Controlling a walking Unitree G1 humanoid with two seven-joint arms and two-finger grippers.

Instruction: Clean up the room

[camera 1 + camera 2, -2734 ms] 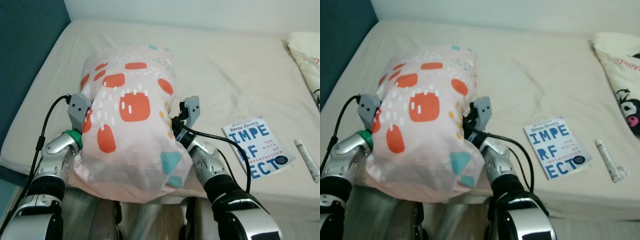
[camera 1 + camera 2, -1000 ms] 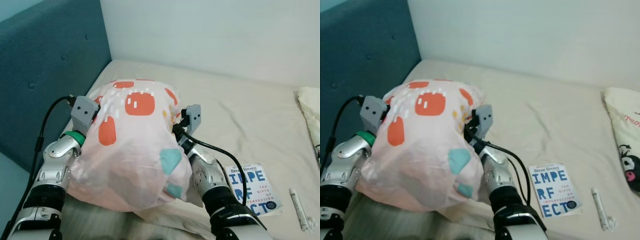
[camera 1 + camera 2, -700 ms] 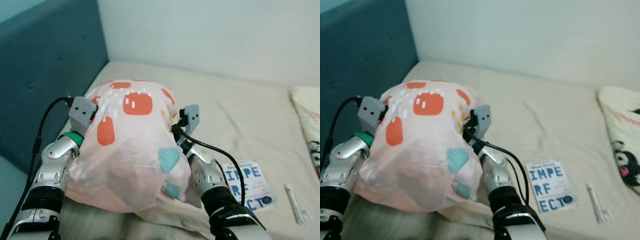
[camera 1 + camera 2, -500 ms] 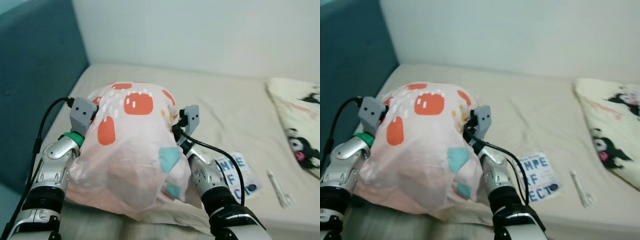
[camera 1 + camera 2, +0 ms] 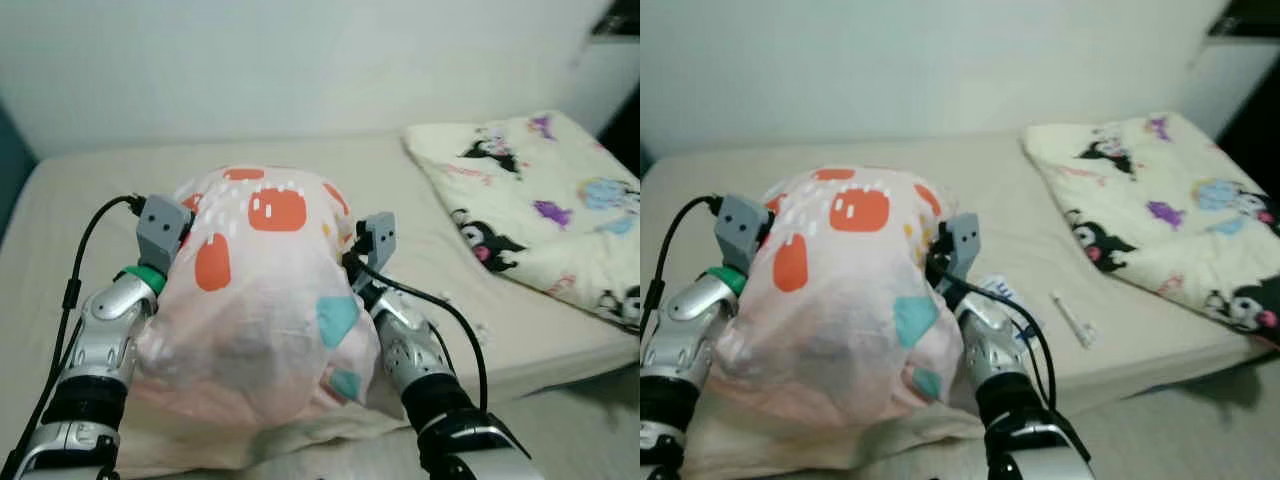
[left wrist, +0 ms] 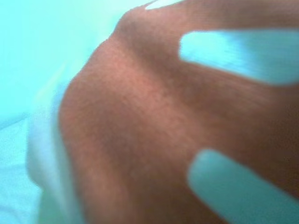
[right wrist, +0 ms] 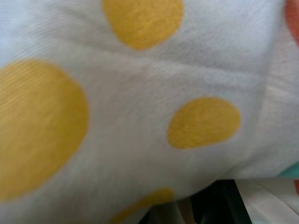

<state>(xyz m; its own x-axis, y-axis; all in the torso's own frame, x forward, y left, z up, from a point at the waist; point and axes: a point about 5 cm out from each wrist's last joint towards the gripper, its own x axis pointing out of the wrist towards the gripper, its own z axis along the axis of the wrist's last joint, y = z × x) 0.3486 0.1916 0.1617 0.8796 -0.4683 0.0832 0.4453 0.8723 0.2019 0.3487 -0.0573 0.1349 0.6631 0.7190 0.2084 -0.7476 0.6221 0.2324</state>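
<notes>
Cream sheets cover the bed point(image 5: 500, 350) ahead of the robot. Nearest, a pillow point(image 5: 260, 290) with orange patches is hugged between the two wrists, left hand point(image 5: 160, 228) against one flank, right hand point(image 5: 372, 240) against the other; whether either hand's fingers are spread cannot be told. It looks light, soft and squashy, best squeezed at its opposite sides. Beyond the pillow's right flank lies a small tube point(image 5: 1074, 320), and farther still a folded cartoon blanket point(image 5: 530, 200).
</notes>
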